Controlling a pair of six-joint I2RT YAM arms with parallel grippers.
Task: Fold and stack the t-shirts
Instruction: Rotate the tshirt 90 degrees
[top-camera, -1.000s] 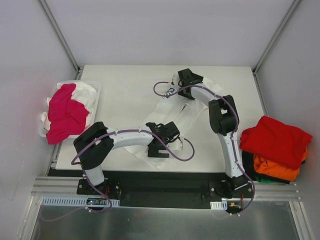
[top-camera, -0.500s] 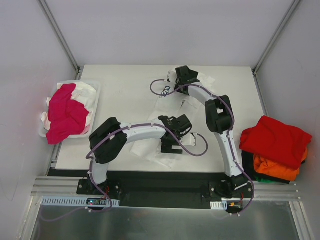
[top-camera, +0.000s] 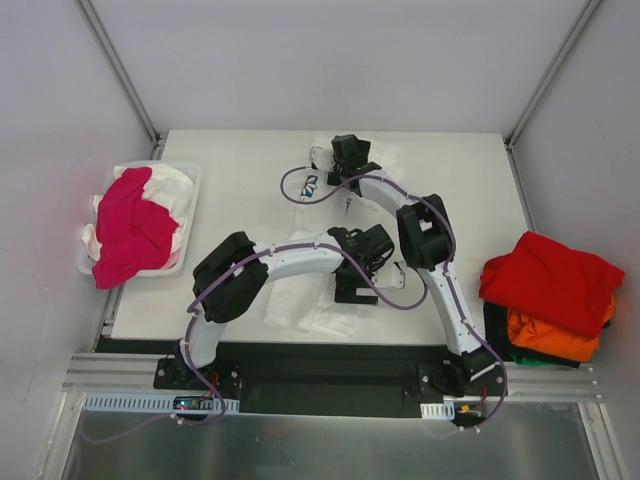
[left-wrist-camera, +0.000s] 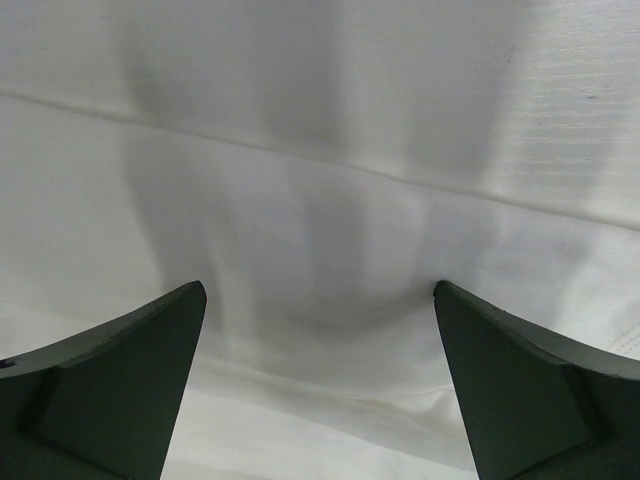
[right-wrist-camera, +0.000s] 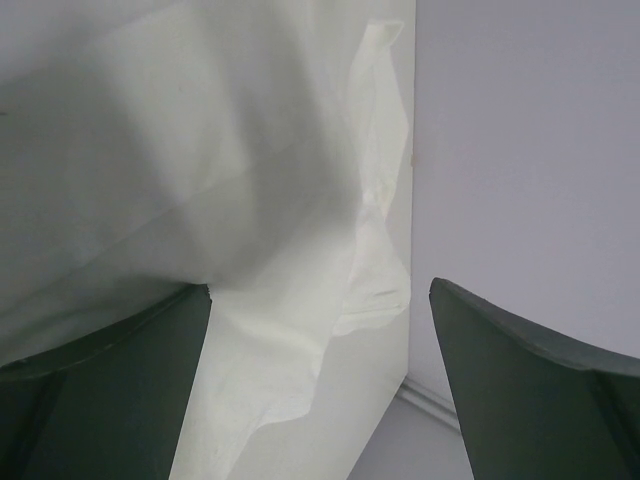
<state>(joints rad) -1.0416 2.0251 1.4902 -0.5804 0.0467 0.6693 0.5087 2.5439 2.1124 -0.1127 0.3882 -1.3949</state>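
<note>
A white t-shirt (top-camera: 300, 305) lies spread on the table, with a blue print (top-camera: 310, 183) showing near its far end. My left gripper (top-camera: 354, 288) hovers open over the shirt's near part; in the left wrist view its fingers (left-wrist-camera: 120, 380) straddle smooth white cloth (left-wrist-camera: 330, 200) with nothing between them. At the shirt's far edge, my right gripper (top-camera: 343, 152) is also open. The right wrist view shows a wavy cloth edge (right-wrist-camera: 300, 300) between its open jaws, not pinched. More t-shirts sit in a side bin and in a stack.
A white bin (top-camera: 190, 180) at the table's left holds a magenta-pink tee (top-camera: 130, 232) on white cloth. Right of the table, a folded red tee (top-camera: 552, 280) lies on an orange one (top-camera: 550, 340). Grey walls close in behind and at both sides.
My left gripper has slid to the right over the white shirt. My right gripper has moved left along the shirt's far edge. Both stayed open.
</note>
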